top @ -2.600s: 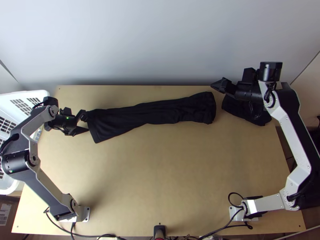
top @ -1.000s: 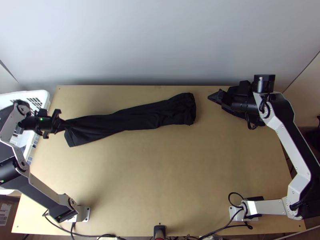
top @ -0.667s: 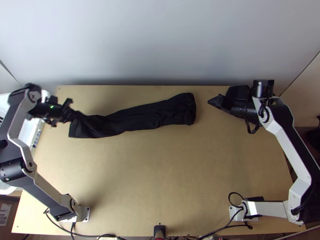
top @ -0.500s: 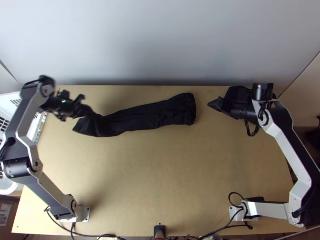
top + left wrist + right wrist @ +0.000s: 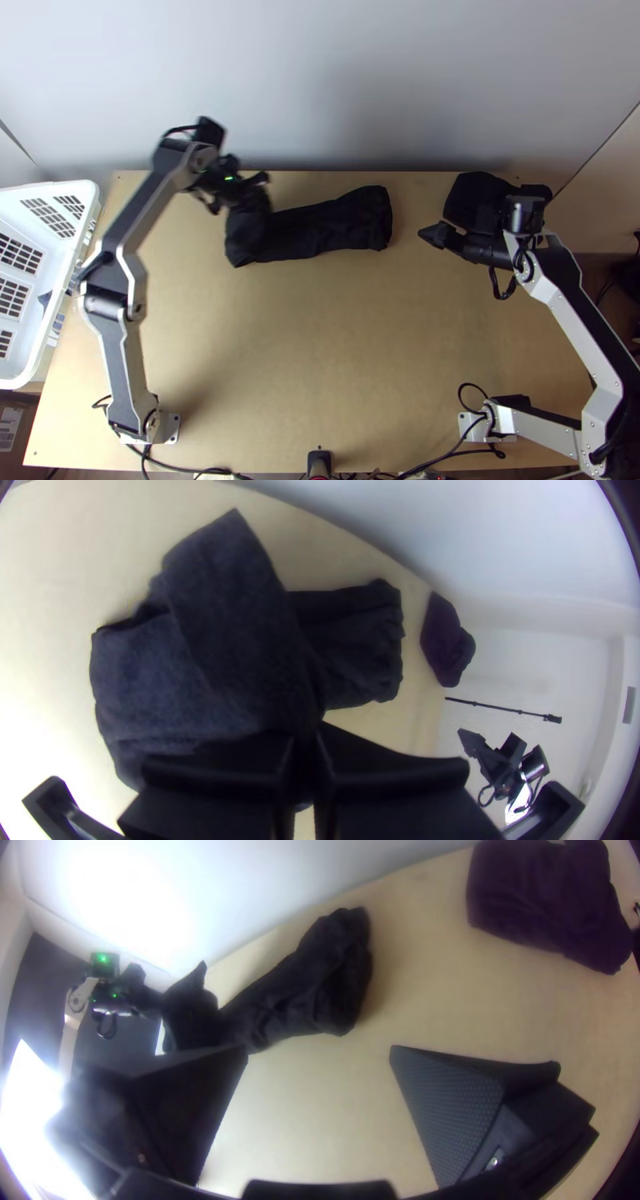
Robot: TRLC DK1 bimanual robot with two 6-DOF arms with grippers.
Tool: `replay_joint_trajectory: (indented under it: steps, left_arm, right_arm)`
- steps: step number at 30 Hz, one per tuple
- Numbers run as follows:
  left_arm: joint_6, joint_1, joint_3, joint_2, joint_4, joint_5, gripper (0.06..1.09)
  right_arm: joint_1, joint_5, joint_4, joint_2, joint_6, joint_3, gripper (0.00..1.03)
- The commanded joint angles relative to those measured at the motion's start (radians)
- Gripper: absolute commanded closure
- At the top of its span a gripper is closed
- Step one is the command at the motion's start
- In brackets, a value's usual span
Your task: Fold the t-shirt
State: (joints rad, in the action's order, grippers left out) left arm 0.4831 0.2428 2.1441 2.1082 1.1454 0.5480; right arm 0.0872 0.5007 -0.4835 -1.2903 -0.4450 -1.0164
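Note:
A black t-shirt (image 5: pixel 320 230) lies as a long folded strip across the table's back half. Its left part is lifted and doubled over by my left gripper (image 5: pixel 254 192), blurred above it. In the left wrist view my left gripper (image 5: pixel 307 747) is shut on the end of the shirt (image 5: pixel 233 633), which hangs over the rest of the strip. My right gripper (image 5: pixel 424 234) stands right of the strip, touching none of it. In the right wrist view the right gripper (image 5: pixel 320 1057) is open with bare table between its fingers, and the bunched right end of the shirt (image 5: pixel 320 973) lies beyond.
A second dark cloth (image 5: pixel 476 196) lies bunched at the table's back right, beside the right arm's wrist. A white basket (image 5: pixel 60 288) stands at the left edge. The wall (image 5: pixel 320 88) rises behind the table. Bare wood (image 5: pixel 336 344) spreads across the front half.
My left gripper has moved right from beside the basket, carrying the strip's left end over toward the middle. My right gripper has moved slightly toward the front. The shirt's right end has stayed put lately.

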Motion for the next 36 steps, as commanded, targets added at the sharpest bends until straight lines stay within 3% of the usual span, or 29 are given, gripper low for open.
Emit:
replay_joint_trajectory:
  steps: [1,20,24,25,26,27,28,31,36]
  left_arm:
    - [0.132,0.161,0.145,0.131,-0.159,-0.026,1.05]
    - [0.408,0.375,0.146,0.306,-0.840,-0.030,1.05]
    - [0.485,0.385,0.161,0.351,-0.980,-0.066,1.04]
    - [0.491,0.388,0.169,0.366,-1.009,-0.080,0.92]
    - [0.497,0.391,0.175,0.383,-1.026,-0.086,0.65]
    - [0.520,0.392,0.181,0.398,-1.027,-0.120,0.25]
    - [0.537,0.392,0.181,0.404,-1.029,-0.149,0.07]
    - [0.644,0.386,0.181,0.421,-1.043,-0.169,0.10]
    - [0.624,0.385,0.181,0.357,-1.004,-0.166,0.10]
  right_arm:
    - [0.002,-0.001,0.026,0.048,-0.003,0.111,0.04]
    - [0.034,-0.001,0.161,0.118,-0.080,0.314,0.04]
    - [0.042,-0.001,0.161,0.148,-0.081,0.335,0.04]
    - [0.046,-0.001,0.161,0.158,-0.081,0.338,0.04]
    - [0.051,-0.001,0.161,0.166,-0.081,0.338,0.04]
    - [0.054,-0.001,0.161,0.177,-0.081,0.340,0.04]
    - [0.054,-0.001,0.161,0.183,-0.081,0.340,0.04]
    - [0.054,-0.001,0.161,0.221,-0.081,0.349,0.04]
    - [0.072,-0.001,0.187,0.220,-0.093,0.361,0.04]
